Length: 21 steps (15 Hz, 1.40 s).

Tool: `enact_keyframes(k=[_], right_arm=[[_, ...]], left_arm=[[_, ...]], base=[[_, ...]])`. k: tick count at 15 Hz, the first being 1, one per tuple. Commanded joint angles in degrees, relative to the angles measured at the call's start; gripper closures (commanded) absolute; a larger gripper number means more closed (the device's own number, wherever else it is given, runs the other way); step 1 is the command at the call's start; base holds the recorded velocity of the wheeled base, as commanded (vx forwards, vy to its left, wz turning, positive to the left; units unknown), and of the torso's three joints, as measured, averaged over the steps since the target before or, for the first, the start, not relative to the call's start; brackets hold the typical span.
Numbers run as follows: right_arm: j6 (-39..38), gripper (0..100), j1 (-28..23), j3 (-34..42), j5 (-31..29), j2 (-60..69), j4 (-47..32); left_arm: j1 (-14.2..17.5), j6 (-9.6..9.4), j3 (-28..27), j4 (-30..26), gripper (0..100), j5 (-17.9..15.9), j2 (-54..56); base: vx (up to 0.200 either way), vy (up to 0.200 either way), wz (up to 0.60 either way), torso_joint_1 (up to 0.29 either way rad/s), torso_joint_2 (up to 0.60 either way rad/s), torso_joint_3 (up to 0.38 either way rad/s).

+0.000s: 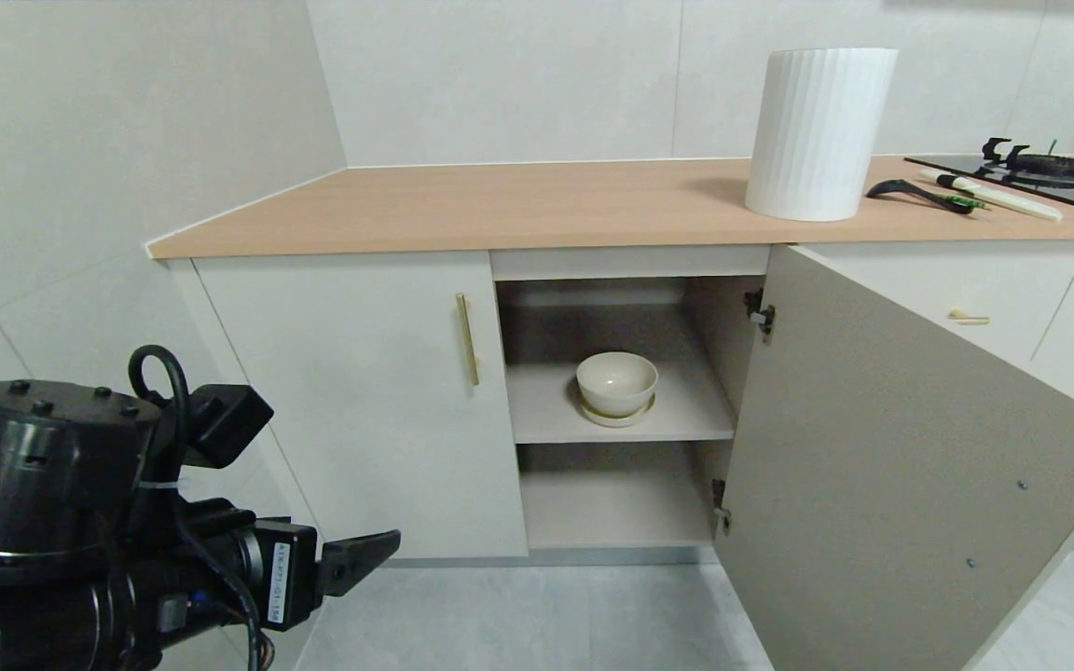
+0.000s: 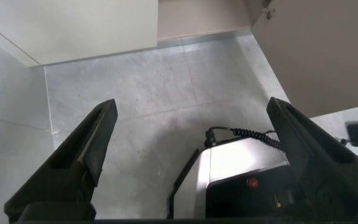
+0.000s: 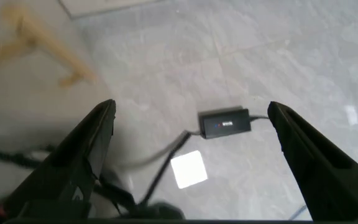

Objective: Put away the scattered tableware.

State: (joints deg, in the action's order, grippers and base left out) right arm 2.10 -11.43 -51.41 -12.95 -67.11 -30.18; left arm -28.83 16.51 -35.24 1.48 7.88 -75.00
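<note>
Two grippers hang low and empty: the left gripper (image 2: 191, 109) and the right gripper (image 3: 191, 107) are each spread wide above the floor (image 2: 166, 74). A bowl (image 1: 617, 380) sits on a small plate (image 1: 617, 416) on the cabinet's middle shelf (image 1: 546, 410), so what remains is likely closing the open cabinet door. Push the open door (image 1: 873, 447) shut with the right arm.

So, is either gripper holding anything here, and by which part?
Nothing is held: the left gripper and the right gripper are both open and empty, above the grey tiled floor.
</note>
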Motion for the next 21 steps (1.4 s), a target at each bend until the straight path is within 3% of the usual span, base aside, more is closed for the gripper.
enact_keyframes(k=[1, 5, 14, 21], right_arm=[[-1.31, 0, -0.96, -0.01, 0.64, -4.87, 1.88], [-3.06, 0, -0.96, 0.08, 6.62, -10.76, 3.20], [-4.12, 0, -0.34, 2.80, 7.15, -16.56, 9.09], [-7.90, 0, 6.43, 4.12, 10.22, -16.12, 9.79]], left_arm=[[0.00, 0.11, 0.00, 0.02, 0, 0.04, -0.06], [0.00, 0.11, 0.00, 0.02, 0, 0.04, 0.03], [-0.09, 0.19, -0.09, 0.02, 0, -0.05, 0.03], [-0.17, 0.19, -0.18, 0.02, 0, 0.04, 0.11]], base=[[0.000, 0.000, 0.00, 0.000, 0.00, 0.000], [0.000, 0.000, 0.00, 0.000, 0.00, 0.000], [0.000, 0.000, 0.00, 0.000, 0.00, 0.000], [0.000, 0.000, 0.00, 0.000, 0.00, 0.000]])
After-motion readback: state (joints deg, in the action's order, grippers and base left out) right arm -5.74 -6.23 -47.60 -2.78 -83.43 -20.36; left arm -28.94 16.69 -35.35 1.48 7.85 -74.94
